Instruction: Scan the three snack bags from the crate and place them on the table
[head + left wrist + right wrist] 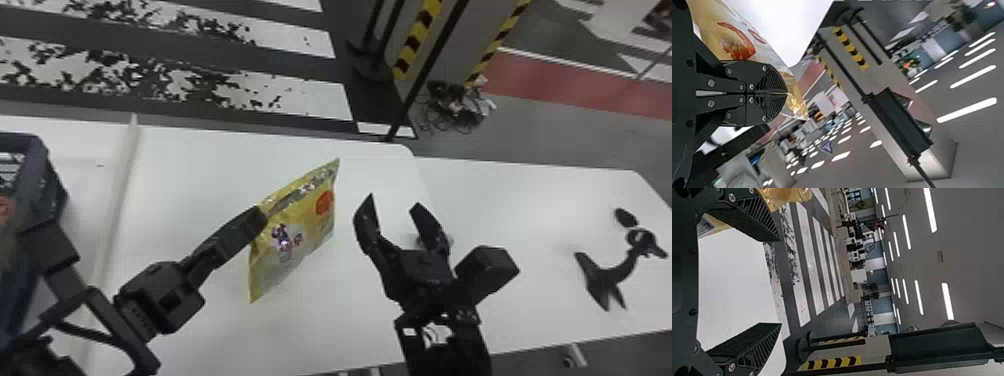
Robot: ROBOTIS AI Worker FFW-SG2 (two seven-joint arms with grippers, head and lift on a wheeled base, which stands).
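Snack bag (305,227), yellow and printed with orange, is hanging tilted above the white table (320,330). The left gripper (262,217) is clenching it by one edge, its two fingers pressing together on the film, while most of the bag is dangling free. Just beyond the bag, the right gripper (394,201) is waiting with its fingers spread and nothing between them, its tips turning towards the bag's side of the table without touching it.

Farther out, a dark stand with a curved neck (620,270) is standing at the robot's right, probably serving as the scanner. Opposite, at the robot's left, the blue crate (56,192) is sitting past a pale ridge (120,190), and an orange-red patch (3,210) is showing inside, perhaps belonging to another bag.

Judging from this, the job is standing between picking and scanning: one bag is out and seemingly heading down to the table. The next move is calling for the left fingers to be lowering the bag towards the table before letting go. Soft film is likely to be folding or slipping, and creases could be hiding the code from the scanner.
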